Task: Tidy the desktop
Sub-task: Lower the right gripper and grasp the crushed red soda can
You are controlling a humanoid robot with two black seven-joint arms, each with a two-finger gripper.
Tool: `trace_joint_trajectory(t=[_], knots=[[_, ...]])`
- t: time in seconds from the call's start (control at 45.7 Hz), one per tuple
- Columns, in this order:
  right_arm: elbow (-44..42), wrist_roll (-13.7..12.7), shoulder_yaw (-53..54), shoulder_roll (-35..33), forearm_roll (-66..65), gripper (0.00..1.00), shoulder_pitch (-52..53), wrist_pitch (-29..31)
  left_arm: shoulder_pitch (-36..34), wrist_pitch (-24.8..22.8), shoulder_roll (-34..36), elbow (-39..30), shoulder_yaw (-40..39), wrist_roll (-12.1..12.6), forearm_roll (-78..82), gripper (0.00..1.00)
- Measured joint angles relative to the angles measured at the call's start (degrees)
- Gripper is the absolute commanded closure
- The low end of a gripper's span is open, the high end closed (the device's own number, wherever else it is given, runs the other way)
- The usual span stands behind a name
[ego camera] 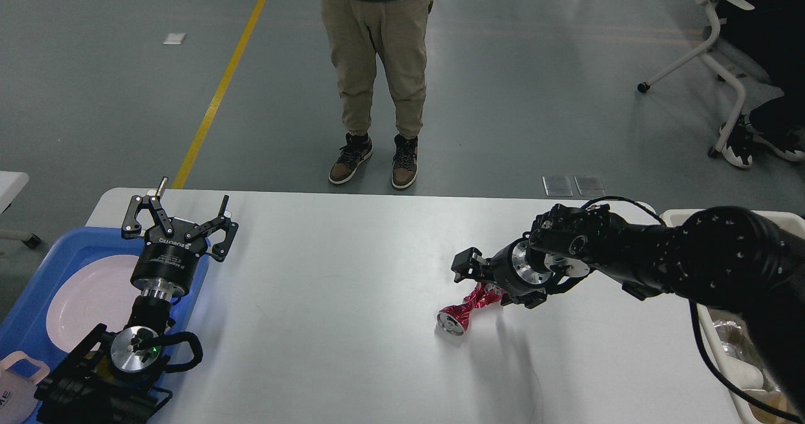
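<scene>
A crushed red can (462, 307) lies on the white desktop (327, 298), right of the middle. My right gripper (497, 285) has come down from the right over the can's far end. Its fingers stand open on either side of that end, which the gripper partly hides; whether they touch the can I cannot tell. At the table's left edge my left gripper (179, 213) points forward, open and holding nothing.
A blue tray (38, 273) with a white plate (88, 298) sits on the table's left end, a pink cup (19, 386) beside it. A beige bin (709, 323) holding trash stands at the right. A person (377, 65) stands beyond the far edge.
</scene>
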Motion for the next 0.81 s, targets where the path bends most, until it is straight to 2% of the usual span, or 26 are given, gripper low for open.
trace_joint_trajectory(t=[0.153,0.503,0.634,0.722,0.809], knots=[[-5.05,0.00,1.51,2.61,-0.43,0.00,-4.47,-1.60,0.00,0.00,0.00,0.00,0.00,0.00,0.00,0.04],[-8.47,0.00,1.69,4.52,-1.00,0.00,-8.14,-3.77,0.00,-0.03,0.00,-0.01,0.00,0.00,0.00,0.04],[-8.94,0.00,1.80,4.61,-1.02,0.10,-8.58,-3.94,0.00,-0.03,0.00,-0.02,0.00,0.00,0.00,0.04],[-8.96,0.00,1.84,4.62,-0.93,0.19,-8.65,-3.98,0.00,-0.03,0.00,-0.02,0.00,0.00,0.00,0.04],[-8.97,0.00,1.87,4.62,-0.82,0.34,-8.67,-3.97,0.00,-0.03,0.00,-0.02,0.00,0.00,0.00,0.04]])
